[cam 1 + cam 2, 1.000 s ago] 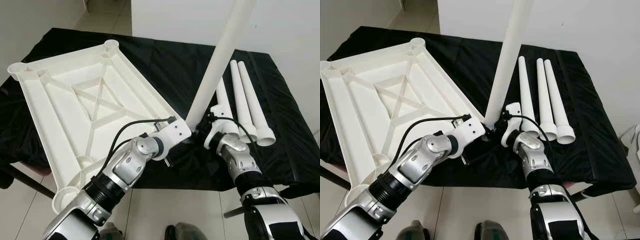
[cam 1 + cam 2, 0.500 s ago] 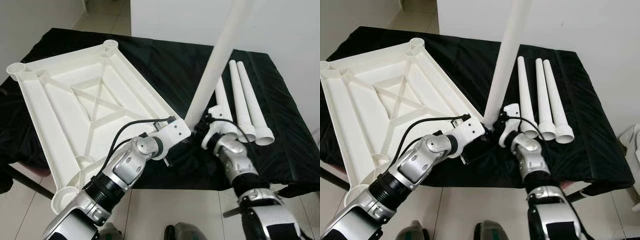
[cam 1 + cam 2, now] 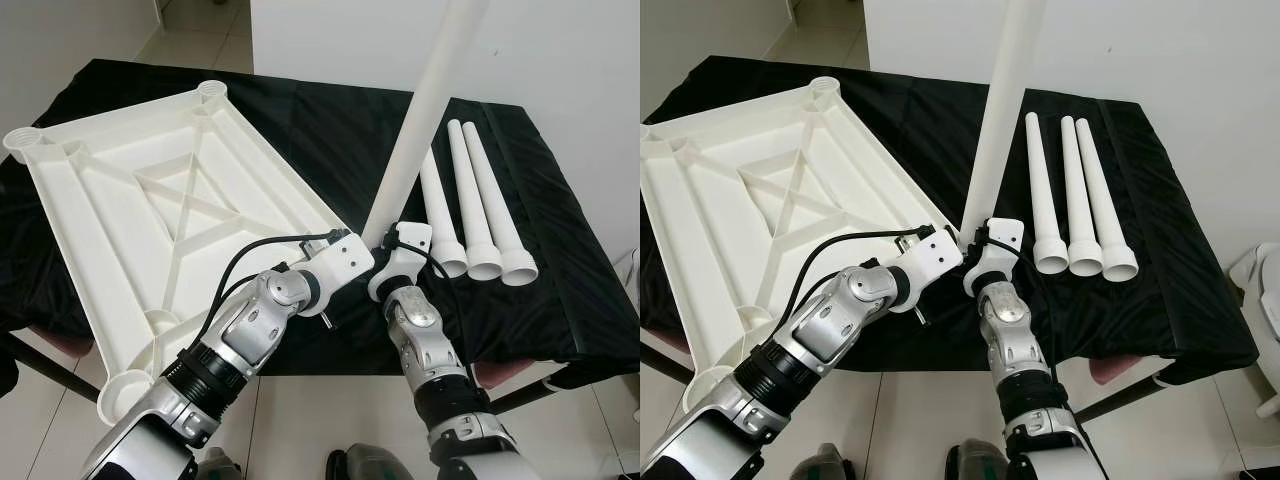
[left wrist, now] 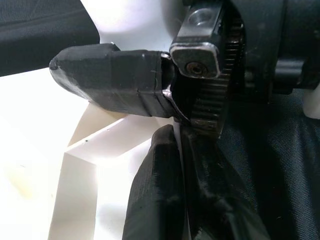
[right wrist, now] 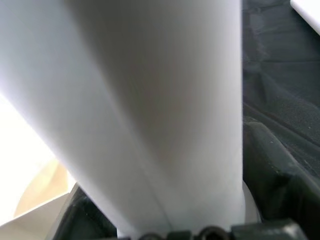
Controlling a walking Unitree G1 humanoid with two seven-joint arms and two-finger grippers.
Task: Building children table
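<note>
Head views: white tabletop (image 3: pixel 150 220) upside down on black cloth (image 3: pixel 560 250), right gripper (image 3: pixel 975 262) clamped on raised leg (image 3: pixel 415 130) at its near corner, three legs (image 3: pixel 1072 195) right of it; left wrist: left gripper (image 4: pixel 165 165) closed on tabletop rim; right wrist: leg between fingers (image 5: pixel 280 170).

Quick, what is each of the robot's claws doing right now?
Left gripper: jaws closed on the tabletop corner.
Right gripper: holding the upright table leg.
</note>
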